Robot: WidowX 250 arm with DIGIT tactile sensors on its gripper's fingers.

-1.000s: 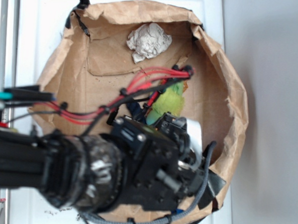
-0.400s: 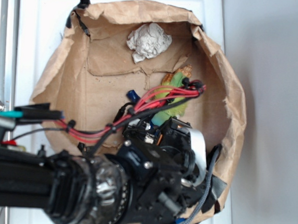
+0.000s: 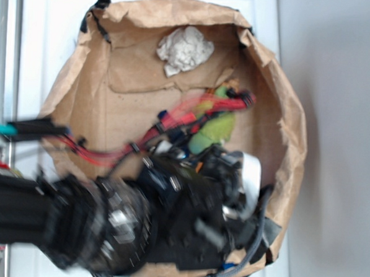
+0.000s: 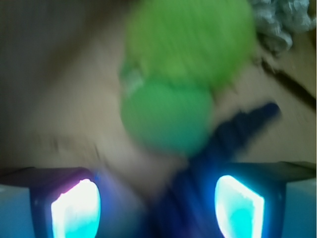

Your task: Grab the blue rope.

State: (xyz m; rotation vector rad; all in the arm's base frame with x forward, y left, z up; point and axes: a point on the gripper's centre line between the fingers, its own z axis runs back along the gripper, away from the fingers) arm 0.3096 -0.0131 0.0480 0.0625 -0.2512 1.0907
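Wrist view only: we see the rope (image 4: 233, 136) as a dark navy length running from lower centre up to the right, ending in a blunt tip, blurred.
Exterior view only: we see the whole brown paper bag (image 3: 285, 119), the crumpled paper (image 3: 184, 50) at its far side, and the black arm (image 3: 75, 226) with red wires (image 3: 173, 122) covering the middle; there we can make out the rope only as a small blue bit beside the wires.
Rope place: it lies on the bag floor just beside the plush (image 4: 183, 74), passing under the green edge towards the right finger (image 4: 237, 203).
Gripper (image 4: 156, 206): we see its two lit fingers apart, nothing pinched between them.
Counts: one rope, one green plush, one paper ball, one bag.
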